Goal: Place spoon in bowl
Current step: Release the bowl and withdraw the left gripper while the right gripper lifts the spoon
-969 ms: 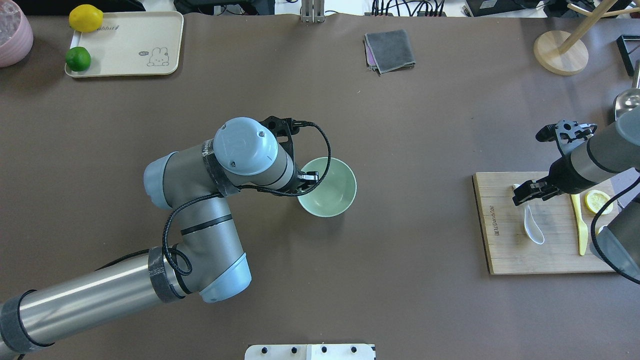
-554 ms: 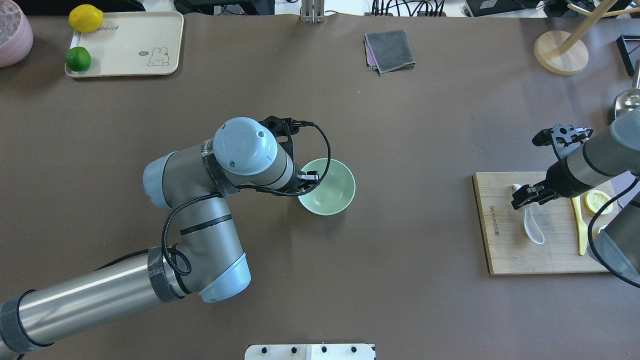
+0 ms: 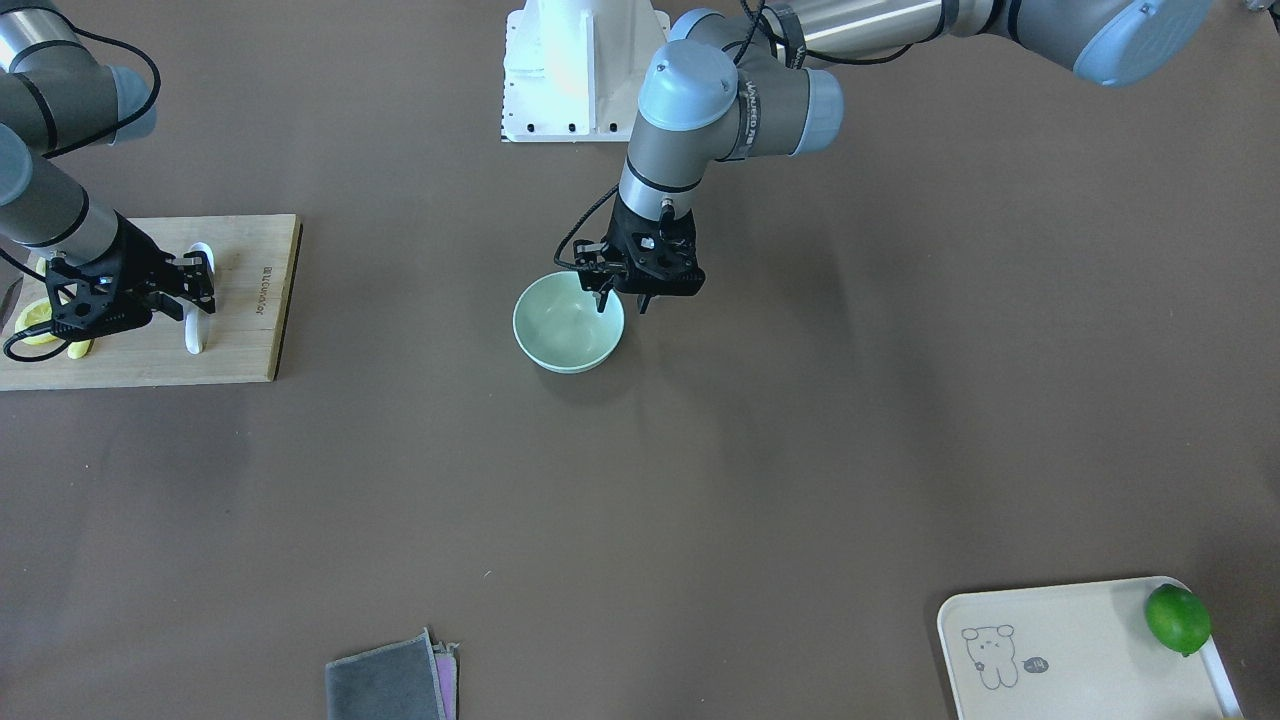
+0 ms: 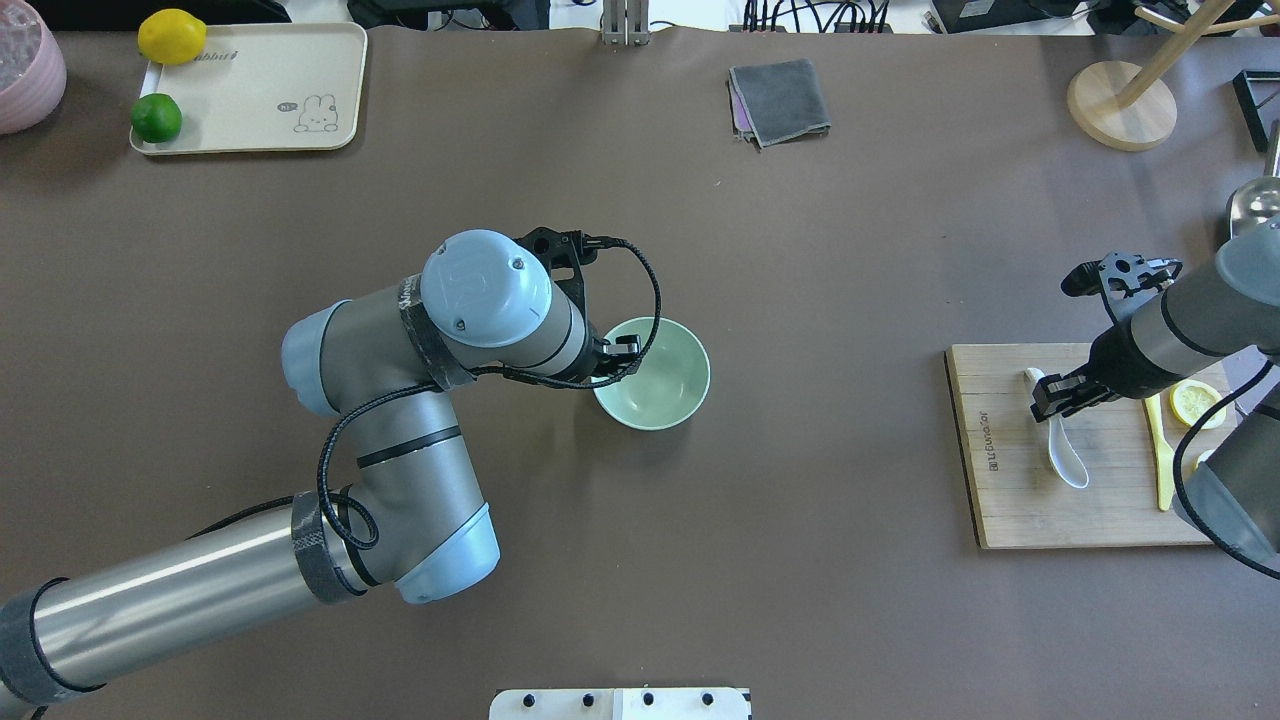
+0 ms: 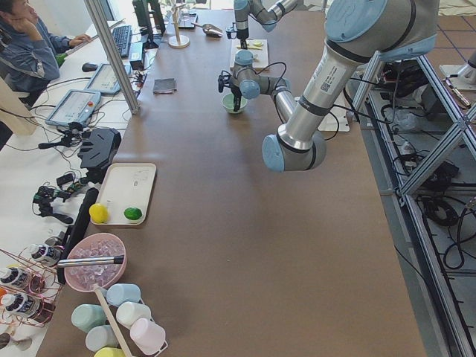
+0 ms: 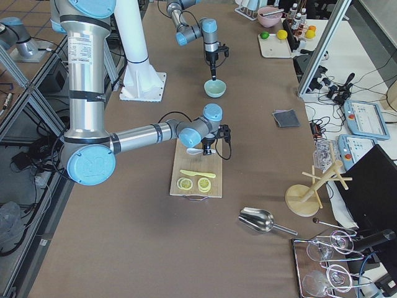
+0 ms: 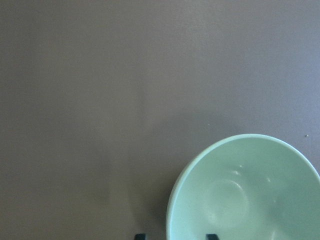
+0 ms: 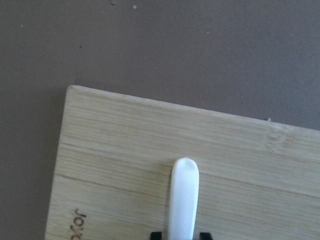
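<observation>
Brown matting [image 4: 850, 250] covers the whole table, and the action is at the right gripper [image 4: 1047, 400]. Its black fingertips [image 8: 156, 235] stand either side of the small glossy white soup spoon [image 8: 184, 195], close in on the short thick handle. A thin dark sliver shows on one side, so I judge it a narrow straddle and not yet a firm pinch. That spoon lies flat on the pale bamboo cutting board [image 4: 1010, 500], scoop toward the robot. A slim yellow plastic knife [image 4: 1160, 450] and a lemon slice [image 4: 1195, 402] lie beside it on the board. Well apart, mid-table, sits the round pale mint-green bowl [image 4: 665, 390], empty. The left gripper [image 7: 176, 236] is parted wide across its near rim, one tip inside, one outside, clamping nothing as far as I can see. So this is the grasp step. Next the right fingers must close squarely on that slick handle, lift without letting it twist, and carry it a long way across to the bowl. For writing, burnt lettering on the board's edge begins "Joy", with the rest cut off. The cream rectangular tray [image 4: 250, 90] far off carries a small animal drawing and lettering too small to read.
</observation>
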Available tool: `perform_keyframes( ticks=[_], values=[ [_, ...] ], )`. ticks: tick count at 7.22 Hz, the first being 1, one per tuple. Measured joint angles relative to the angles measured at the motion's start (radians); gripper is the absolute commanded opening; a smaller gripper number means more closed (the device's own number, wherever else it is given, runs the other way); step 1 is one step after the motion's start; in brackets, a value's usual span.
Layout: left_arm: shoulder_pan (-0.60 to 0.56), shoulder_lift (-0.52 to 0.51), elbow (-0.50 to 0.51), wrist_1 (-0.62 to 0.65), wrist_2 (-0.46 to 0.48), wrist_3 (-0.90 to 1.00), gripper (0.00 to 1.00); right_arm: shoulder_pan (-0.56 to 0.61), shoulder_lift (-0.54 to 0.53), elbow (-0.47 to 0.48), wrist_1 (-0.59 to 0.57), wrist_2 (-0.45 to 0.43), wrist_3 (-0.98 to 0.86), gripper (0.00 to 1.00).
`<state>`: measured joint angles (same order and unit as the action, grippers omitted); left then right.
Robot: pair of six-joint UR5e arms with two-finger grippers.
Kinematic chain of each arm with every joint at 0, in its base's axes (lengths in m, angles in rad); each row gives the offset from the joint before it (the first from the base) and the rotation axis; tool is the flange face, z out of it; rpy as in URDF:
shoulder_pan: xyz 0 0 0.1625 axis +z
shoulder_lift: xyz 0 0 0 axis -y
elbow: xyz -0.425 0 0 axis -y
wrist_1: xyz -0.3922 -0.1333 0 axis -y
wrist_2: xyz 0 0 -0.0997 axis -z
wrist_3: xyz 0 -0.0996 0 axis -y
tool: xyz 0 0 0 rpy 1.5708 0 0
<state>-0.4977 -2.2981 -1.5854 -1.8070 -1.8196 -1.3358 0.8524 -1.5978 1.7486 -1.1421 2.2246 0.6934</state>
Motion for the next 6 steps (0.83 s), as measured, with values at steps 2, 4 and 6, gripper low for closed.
perform_keyframes(
  ticks=[2, 4, 6],
  values=[
    [-0.034, 0.014, -0.029, 0.000, -0.003, 0.003, 0.58, 0.000, 0.000, 0.011, 0.001, 0.001, 0.001, 0.00],
    [-0.101, 0.142, -0.153, 0.012, -0.033, 0.066, 0.59, 0.001, 0.064, 0.040, -0.005, 0.001, 0.037, 0.00],
    [-0.226, 0.324, -0.268, 0.024, -0.142, 0.261, 0.60, -0.016, 0.246, 0.035, -0.031, -0.018, 0.257, 0.00]
  ],
)
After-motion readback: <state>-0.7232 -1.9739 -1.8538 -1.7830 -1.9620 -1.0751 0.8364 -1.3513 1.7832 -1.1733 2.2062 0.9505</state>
